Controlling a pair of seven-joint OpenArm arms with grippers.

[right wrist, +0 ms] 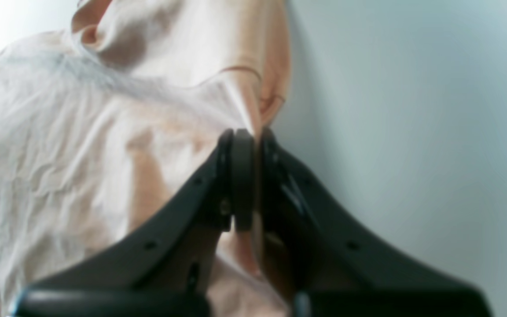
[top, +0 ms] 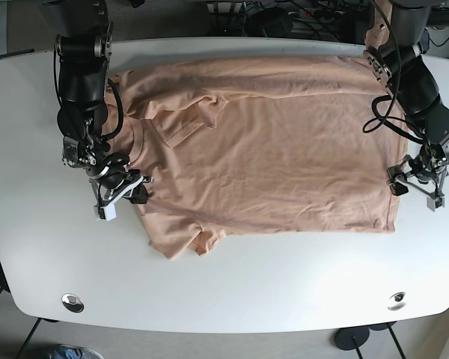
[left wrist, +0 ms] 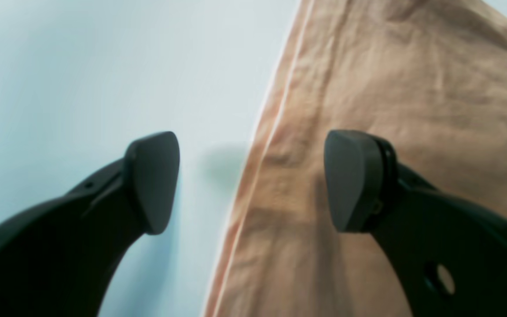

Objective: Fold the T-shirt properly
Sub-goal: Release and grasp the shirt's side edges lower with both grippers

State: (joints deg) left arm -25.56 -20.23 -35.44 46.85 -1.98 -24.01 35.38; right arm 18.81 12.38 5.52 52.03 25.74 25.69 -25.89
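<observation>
Peach T-shirt pinched by right fingers; left fingers spread.

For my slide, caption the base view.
Right gripper pinches the peach cotton T-shirt; open left gripper straddles its hem.

Black arms, looped cables; matte black left gripper pads.

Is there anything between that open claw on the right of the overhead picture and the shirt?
Nothing visible. The left end effector hangs open straddling the T-shirt hem, only bare table beside it.
</observation>
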